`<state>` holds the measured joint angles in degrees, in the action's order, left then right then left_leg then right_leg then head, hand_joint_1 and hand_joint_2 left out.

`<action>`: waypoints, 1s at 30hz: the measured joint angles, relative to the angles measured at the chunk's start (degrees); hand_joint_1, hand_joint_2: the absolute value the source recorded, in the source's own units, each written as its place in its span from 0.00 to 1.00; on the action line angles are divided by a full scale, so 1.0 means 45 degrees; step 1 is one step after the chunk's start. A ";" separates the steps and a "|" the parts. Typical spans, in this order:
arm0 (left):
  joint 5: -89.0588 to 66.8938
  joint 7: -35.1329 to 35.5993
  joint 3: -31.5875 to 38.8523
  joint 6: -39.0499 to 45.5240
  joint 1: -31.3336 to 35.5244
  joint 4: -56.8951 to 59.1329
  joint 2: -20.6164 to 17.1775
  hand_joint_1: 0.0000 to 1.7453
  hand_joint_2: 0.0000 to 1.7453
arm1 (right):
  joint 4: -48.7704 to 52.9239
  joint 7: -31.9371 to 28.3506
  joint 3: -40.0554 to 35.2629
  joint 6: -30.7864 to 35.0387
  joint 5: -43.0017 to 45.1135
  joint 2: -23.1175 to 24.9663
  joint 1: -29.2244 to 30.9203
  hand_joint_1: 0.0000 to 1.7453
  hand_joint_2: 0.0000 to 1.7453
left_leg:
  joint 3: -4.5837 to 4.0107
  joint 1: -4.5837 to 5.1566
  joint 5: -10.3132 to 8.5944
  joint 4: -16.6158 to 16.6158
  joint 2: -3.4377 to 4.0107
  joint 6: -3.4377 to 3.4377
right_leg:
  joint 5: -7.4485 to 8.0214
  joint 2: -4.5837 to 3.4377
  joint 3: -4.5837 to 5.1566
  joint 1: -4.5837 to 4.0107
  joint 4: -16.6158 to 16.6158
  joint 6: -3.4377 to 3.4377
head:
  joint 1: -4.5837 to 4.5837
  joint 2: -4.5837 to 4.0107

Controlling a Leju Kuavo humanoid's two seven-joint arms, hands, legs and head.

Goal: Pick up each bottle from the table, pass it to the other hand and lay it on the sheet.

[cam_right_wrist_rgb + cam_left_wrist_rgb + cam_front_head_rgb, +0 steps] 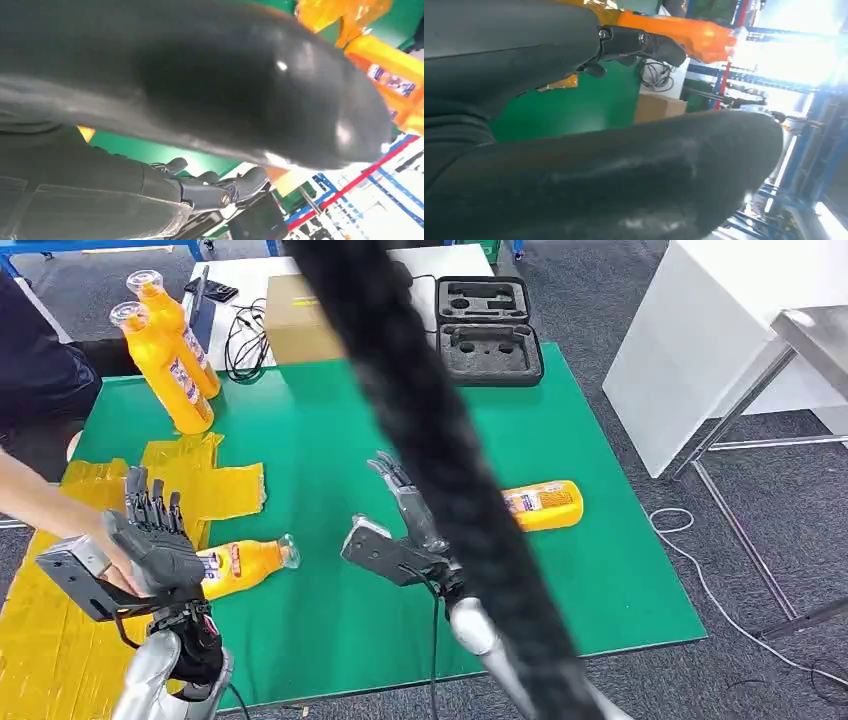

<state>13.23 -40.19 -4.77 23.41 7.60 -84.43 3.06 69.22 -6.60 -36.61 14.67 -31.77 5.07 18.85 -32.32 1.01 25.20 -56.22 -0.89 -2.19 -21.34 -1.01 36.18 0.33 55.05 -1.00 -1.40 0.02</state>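
A thick black cable (440, 470) hangs right in front of my eyes, blurry and slanting across the green table (330, 430). My left hand (155, 540) and my right hand (400, 515) both have their fingers spread apart and hold nothing. One orange bottle (245, 562) lies by my left hand near the yellow sheet (215, 485), another bottle (545, 504) lies off to my right, and two bottles (170, 350) stand at the far left corner.

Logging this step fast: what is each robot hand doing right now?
Left robot hand: open, holding nothing.
Right robot hand: open, holding nothing.
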 measured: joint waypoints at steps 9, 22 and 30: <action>0.0155 0.0000 0.0326 -0.0525 -0.0200 -0.0583 0.0122 0.00 0.00 | 0.0907 0.0491 0.1388 -0.2230 -0.1765 -0.2126 -0.0357 0.00 1.00 | -0.0009 0.0011 -0.0001 -0.0002 -0.0026 -0.0004 | 0.0004 0.0020 -0.0004 0.0021 -0.0001 -0.0006 | 0.0005 0.0000; 0.0214 0.0000 0.0574 -0.0831 -0.0267 -0.0662 0.0165 0.00 0.00 | 0.1671 0.0958 0.2132 -0.2463 -0.4080 -0.3464 -0.0739 0.00 1.00 | -0.0001 0.0010 0.0002 -0.0003 -0.0015 -0.0006 | 0.0002 0.0021 0.0002 0.0014 -0.0003 -0.0007 | -0.0015 0.0000; -0.0456 0.0000 0.1214 -0.1268 -0.0506 -0.0662 0.0165 0.00 0.00 | 0.2666 0.0705 0.3822 -0.2851 -0.5810 -0.6010 -0.2739 0.00 1.00 | -0.0018 0.0050 0.0026 -0.0004 -0.0066 -0.0052 | -0.0005 0.0059 0.0001 0.0044 -0.0005 -0.0018 | 0.0000 0.0000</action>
<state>11.17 -40.19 0.70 17.70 5.32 -87.41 3.80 81.22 -3.43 -19.41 1.84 -57.92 -21.97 6.53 -32.40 1.23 25.32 -56.24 -1.19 -2.43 -21.36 -0.75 36.18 0.53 55.03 -1.08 -1.40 0.02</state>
